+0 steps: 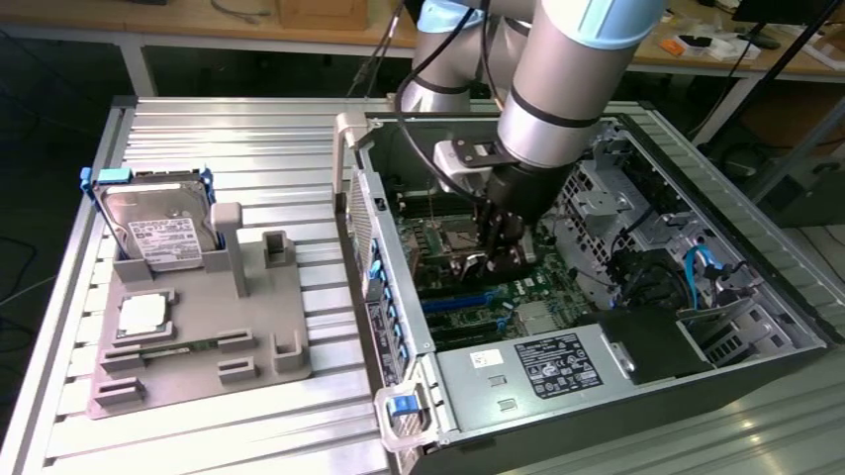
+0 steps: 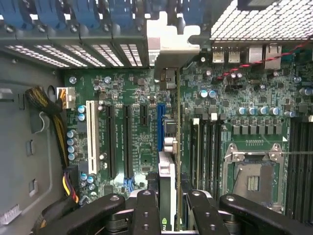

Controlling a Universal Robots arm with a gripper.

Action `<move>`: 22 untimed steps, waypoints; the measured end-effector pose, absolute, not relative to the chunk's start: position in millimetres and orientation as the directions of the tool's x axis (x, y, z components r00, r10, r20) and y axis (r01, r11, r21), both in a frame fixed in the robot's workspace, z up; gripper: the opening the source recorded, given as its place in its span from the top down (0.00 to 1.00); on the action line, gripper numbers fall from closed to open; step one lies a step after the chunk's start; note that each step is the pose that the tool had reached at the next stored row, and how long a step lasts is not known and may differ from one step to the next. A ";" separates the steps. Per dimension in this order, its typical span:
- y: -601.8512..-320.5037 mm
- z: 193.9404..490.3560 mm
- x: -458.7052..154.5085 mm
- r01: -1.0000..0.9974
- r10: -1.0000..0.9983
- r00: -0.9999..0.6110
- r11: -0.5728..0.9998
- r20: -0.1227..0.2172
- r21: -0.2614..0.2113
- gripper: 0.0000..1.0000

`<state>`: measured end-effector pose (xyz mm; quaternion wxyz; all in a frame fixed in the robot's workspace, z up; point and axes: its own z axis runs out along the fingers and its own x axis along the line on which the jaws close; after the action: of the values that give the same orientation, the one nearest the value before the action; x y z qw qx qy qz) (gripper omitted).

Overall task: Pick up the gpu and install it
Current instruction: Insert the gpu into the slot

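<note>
While the arm (image 1: 568,89) hangs inside the open computer case (image 1: 363,208), the gripper (image 2: 171,205) is clamped on the gpu (image 2: 168,171), which stands on edge over the motherboard (image 2: 127,88), just beside the blue slot (image 2: 160,122), its silver bracket (image 2: 168,44) against the case's rear wall; whether it is seated cannot be judged.

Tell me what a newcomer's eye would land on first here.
The big robot arm reaching into the open computer case on the exterior view's right, its hand gripping the gpu edge-on over the green motherboard. On that view's left, a hard drive stands upright in a grey fixture.
</note>
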<state>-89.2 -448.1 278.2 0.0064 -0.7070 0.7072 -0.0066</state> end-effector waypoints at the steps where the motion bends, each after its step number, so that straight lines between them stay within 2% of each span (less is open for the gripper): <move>1: -448.9 275.9 -89.2 -1.000 -1.000 0.000 0.000 0.001 -0.018 0.73; 22: -456.0 265.7 -107.9 -1.000 -1.000 0.000 0.000 0.000 -0.018 0.73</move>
<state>-107.9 -456.0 265.7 0.0063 -0.7071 0.7071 -0.0067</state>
